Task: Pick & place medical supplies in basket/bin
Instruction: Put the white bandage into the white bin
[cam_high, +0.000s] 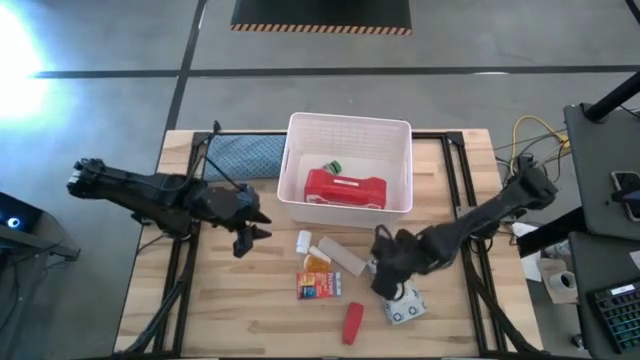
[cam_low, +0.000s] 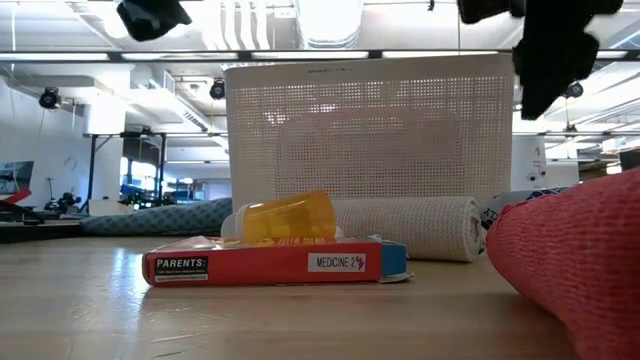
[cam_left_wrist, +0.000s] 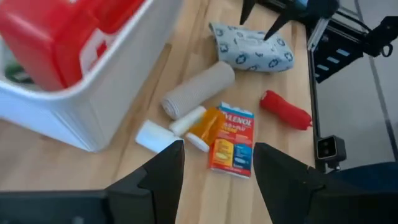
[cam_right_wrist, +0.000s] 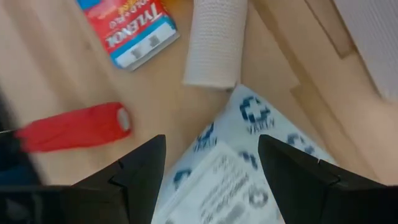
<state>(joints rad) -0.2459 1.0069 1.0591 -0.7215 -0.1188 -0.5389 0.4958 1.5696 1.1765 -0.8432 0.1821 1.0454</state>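
Right gripper hanging open and empty right over soft pack, at bin's 5 o'clock. Pack looking squishy, light; pinching its middle seems best. Left gripper waiting open, empty, at bin's 8 o'clock.

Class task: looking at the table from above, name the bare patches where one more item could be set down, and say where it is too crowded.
Bare wood lies at the table's near-left corner, left of the orange-red box, and in a strip right of the white bin. It is crowded in front of the bin: white bottles, beige roll, red tube and soft pack, with the open right gripper over the pack.
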